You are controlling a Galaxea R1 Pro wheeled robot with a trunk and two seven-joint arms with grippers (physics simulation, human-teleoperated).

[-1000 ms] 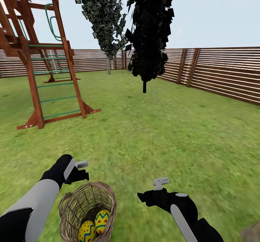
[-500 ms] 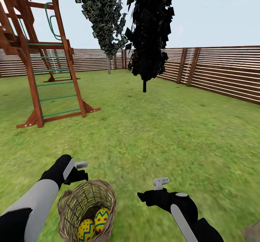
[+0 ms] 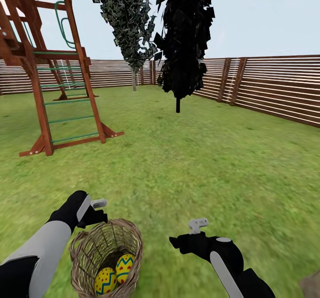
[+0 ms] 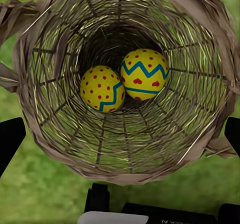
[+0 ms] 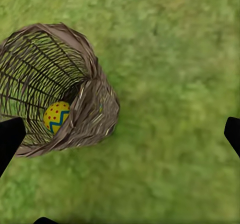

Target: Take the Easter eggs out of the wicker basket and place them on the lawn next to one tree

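Two Easter eggs (image 3: 114, 275) lie side by side in the bottom of the wicker basket (image 3: 84, 249), touching, at lower left of the head view. In the left wrist view the two eggs (image 4: 125, 81) sit at frame centre, down in the basket (image 4: 45, 134), one dotted with a blue zigzag, the other with zigzag bands and red marks. In the right wrist view one egg (image 5: 56, 116) shows through the basket's (image 5: 95, 109) mouth at left of frame. A third egg can't be made out.

Basket stands upright on the lawn (image 3: 200, 164). Left gripper (image 3: 98, 209) hangs just above the basket's far rim, lower left of head view; its dark fingertips (image 4: 9, 139) sit wide apart at the frame edges, open, holding nothing. Right gripper (image 3: 189, 236) hovers over bare grass at lower centre, beside the basket and apart from it; fingertips (image 5: 10, 136) spread to both frame edges, open and empty.

Wooden play frame (image 3: 44, 67) upper left. Near-black columnar tree (image 3: 184, 31) top centre, a lighter-leaved tree (image 3: 126, 18) just left of it. Slat fence (image 3: 275, 89) runs across the back and right.
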